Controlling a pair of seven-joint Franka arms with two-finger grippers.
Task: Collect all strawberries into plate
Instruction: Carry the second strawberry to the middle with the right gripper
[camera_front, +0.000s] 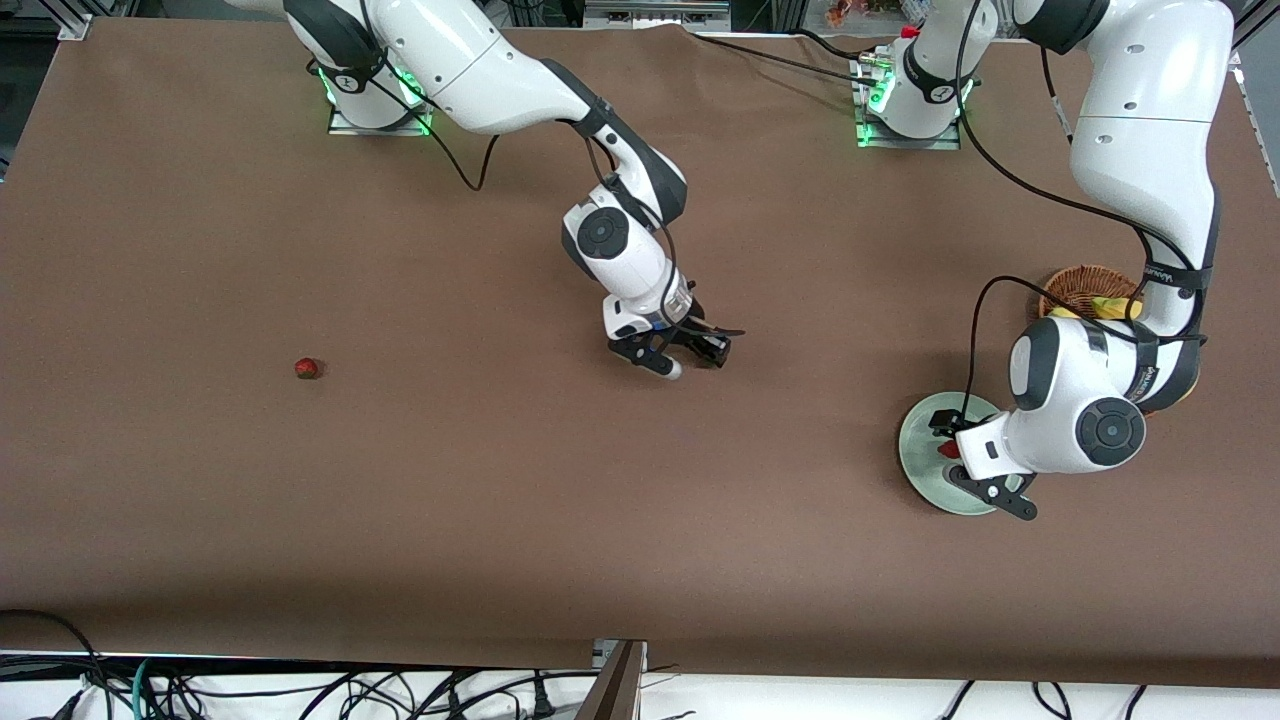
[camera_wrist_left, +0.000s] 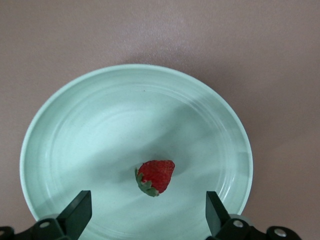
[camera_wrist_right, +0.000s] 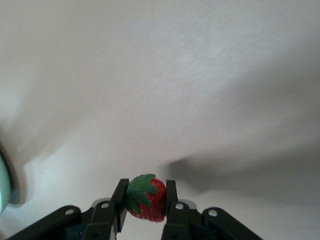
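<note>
From the front we see a brown table (camera_front: 400, 500) with a woven basket (camera_front: 1085, 285) at the left arm's end, partly hidden by that arm. The mint plate (camera_front: 915, 445) lies nearer the camera than the basket. One loose strawberry (camera_front: 307, 368) sits toward the right arm's end.

In the left wrist view, the left gripper (camera_wrist_left: 145, 212) hangs spread wide over the smooth plate, where a second strawberry (camera_wrist_left: 156, 176) lies.

In the right wrist view, the right gripper (camera_wrist_right: 145, 202) pinches a third strawberry (camera_wrist_right: 146, 198) above bare table.
</note>
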